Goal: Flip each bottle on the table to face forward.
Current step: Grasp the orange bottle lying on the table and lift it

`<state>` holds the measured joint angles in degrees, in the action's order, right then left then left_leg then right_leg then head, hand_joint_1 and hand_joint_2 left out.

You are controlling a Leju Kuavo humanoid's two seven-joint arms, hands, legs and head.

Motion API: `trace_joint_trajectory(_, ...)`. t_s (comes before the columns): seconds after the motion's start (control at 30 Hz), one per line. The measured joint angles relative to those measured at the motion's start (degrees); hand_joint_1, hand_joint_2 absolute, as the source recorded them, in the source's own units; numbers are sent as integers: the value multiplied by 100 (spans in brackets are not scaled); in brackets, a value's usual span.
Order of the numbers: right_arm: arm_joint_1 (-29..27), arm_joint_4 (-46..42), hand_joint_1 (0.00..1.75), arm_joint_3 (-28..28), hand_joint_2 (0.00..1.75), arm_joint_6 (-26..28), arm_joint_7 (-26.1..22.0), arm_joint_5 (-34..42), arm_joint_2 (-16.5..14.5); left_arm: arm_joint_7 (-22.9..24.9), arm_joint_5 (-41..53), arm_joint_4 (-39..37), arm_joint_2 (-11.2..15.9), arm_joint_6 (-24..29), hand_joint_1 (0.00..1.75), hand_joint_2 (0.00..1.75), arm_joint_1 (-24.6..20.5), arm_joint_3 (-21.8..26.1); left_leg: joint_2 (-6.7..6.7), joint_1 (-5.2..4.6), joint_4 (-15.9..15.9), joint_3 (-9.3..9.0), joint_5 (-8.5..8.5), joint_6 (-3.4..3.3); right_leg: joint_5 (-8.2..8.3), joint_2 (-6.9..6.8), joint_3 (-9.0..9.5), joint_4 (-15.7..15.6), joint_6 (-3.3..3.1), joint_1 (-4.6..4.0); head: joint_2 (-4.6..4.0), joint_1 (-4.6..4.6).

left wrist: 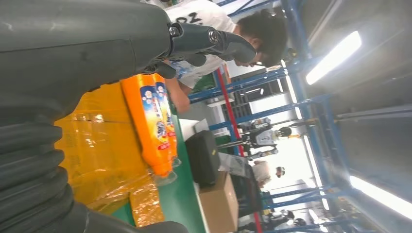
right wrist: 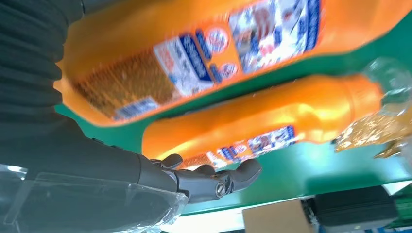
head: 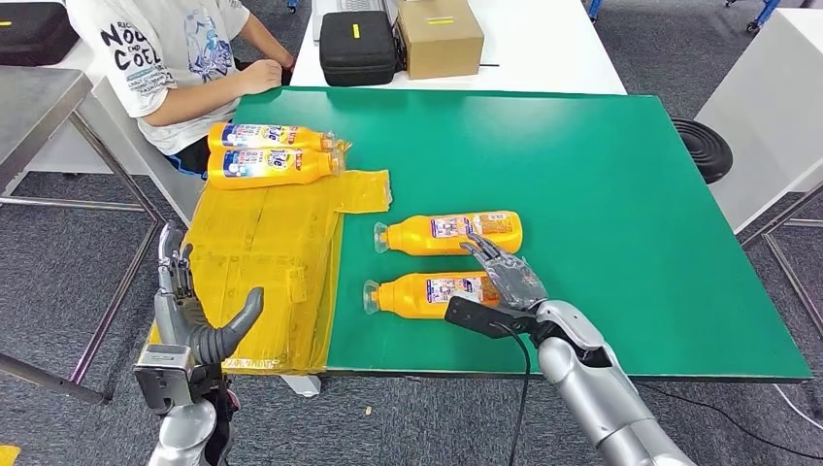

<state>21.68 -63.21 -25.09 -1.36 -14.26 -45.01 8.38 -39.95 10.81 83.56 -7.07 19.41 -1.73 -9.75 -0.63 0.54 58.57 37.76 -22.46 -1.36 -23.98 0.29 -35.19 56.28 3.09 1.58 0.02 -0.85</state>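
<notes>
**Four bottles lying flat; right hand over the nearest one**

The landmark is the yellow plastic sheet [head: 262, 262] covering the left end of the green table [head: 602, 194].

Two orange bottles lie on their sides on the bare green just right of the sheet, caps pointing toward it. The nearer bottle [head: 427, 294] lies close to the table's front edge; the farther bottle [head: 448, 234] lies parallel just behind it, the two apart. Both show small-print labels upward.

Two more bottles lie side by side on the sheet's far end, touching or nearly so: the rear sheet bottle [head: 272, 136] and the front sheet bottle [head: 274, 165], each showing a blue-and-white label, caps pointing right.

The right hand [head: 505, 277] sits over the base end of the nearer bottle, fingers extended and spread toward the farther bottle. Whether it touches either bottle cannot be determined; no grasp is visible.

The left hand [head: 189, 311] is raised at the sheet's front left corner, off the table edge, fingers upright, thumb apart, holding nothing.

A seated person [head: 175, 58] is beyond the sheet. A black case [head: 357, 47] and a cardboard box [head: 439, 37] stand on the white table behind.
</notes>
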Motion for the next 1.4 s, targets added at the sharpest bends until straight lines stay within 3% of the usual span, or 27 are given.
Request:
trace_joint_trajectory(0.23,402,760,0,4,175,-73,-39,61,-188,57,16,-362,-18,1,0,175,-130,57,1,0,0,0,-1,0,0,1,-1,0,0,0,0,1)
trace_joint_trajectory(0.77,669,1340,0,-27,175,-77,-89,-30,-435,118,41,-599,-19,90,0,175,-192,82,2,0,0,-1,-1,0,0,1,-1,0,0,-1,0,0)
trace_joint_trajectory(0.93,787,1623,0,-130,175,-120,-144,-31,-546,572,324,-699,-19,329,0,175,-200,84,2,1,0,-1,-1,1,-1,1,0,1,0,-3,0,0)
trace_joint_trajectory(1.1,801,1728,2,-214,175,-133,-182,-27,-566,1111,405,-714,-8,195,0,175,-65,86,3,2,0,-4,-2,0,-1,3,0,-1,-1,-1,0,2)
trace_joint_trajectory(1.17,792,1731,20,-247,175,-139,-165,-28,-565,1228,385,-670,-4,100,0,175,20,86,4,2,0,-6,-3,0,-1,4,1,-2,-1,-1,0,1)
trace_joint_trajectory(1.3,783,1731,120,-291,175,-188,-83,-67,-568,1369,330,-610,8,-39,0,175,80,86,3,2,0,-16,-3,1,-1,3,11,-2,-1,-2,0,1)
trace_joint_trajectory(1.33,785,1731,134,-299,175,-201,-73,-79,-568,1396,308,-607,11,-80,0,175,80,86,3,2,0,-19,-3,1,-1,3,14,-2,-1,-2,0,1)
trace_joint_trajectory(1.4,792,1731,140,-313,175,-242,-64,-96,-567,1450,250,-609,20,-181,0,175,80,86,4,2,0,-26,-3,1,-1,4,18,-2,-1,-2,0,1)
